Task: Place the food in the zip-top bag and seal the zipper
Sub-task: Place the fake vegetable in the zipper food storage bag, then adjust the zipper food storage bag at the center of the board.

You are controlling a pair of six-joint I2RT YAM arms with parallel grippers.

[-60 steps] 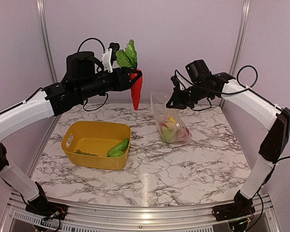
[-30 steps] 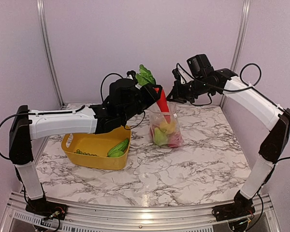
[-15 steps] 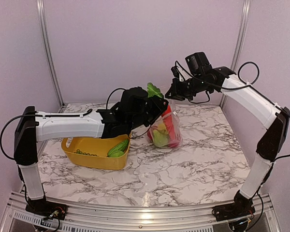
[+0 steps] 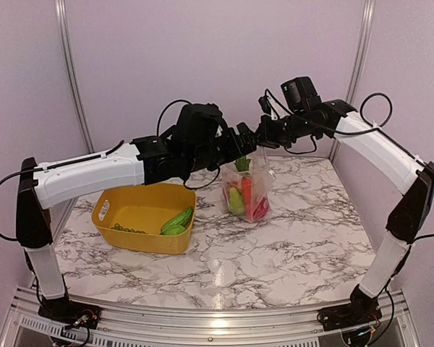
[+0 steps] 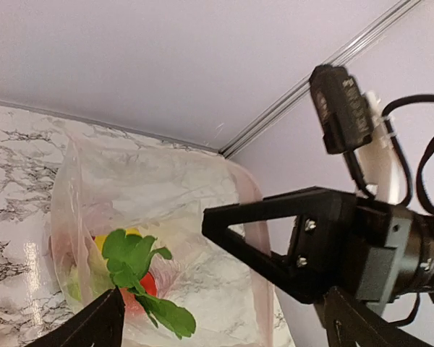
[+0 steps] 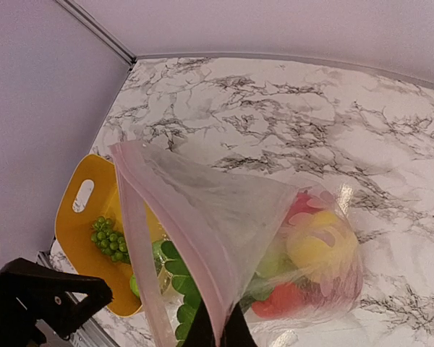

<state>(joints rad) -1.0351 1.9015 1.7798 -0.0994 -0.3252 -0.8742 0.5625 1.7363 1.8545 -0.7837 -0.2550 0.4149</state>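
The clear zip-top bag [image 4: 247,194] stands on the marble table, mouth up, holding a yellow lemon [image 6: 322,242], red pieces [image 6: 286,300] and green food. The orange-red carrot [image 4: 247,192] rests inside it, its green leaves [image 5: 137,260] sticking up at the mouth. My left gripper [image 4: 244,142] hovers just above the mouth, open and holding nothing [image 5: 163,259]. My right gripper [image 4: 266,136] is shut on the bag's top edge [image 6: 217,334], holding it up. The pinkish zipper [image 6: 130,217] runs along the open mouth, unsealed.
A yellow basket [image 4: 112,199] sits left of the bag with green cucumber-like pieces [image 4: 177,220] and a bunch of small green grapes [image 4: 126,229] in it. The two grippers are almost touching above the bag. The back wall and corner post stand close behind.
My left gripper has opened and let go of the carrot, which now rests in the bag. The left wrist has risen a little above the mouth. The right gripper still holds the edge.
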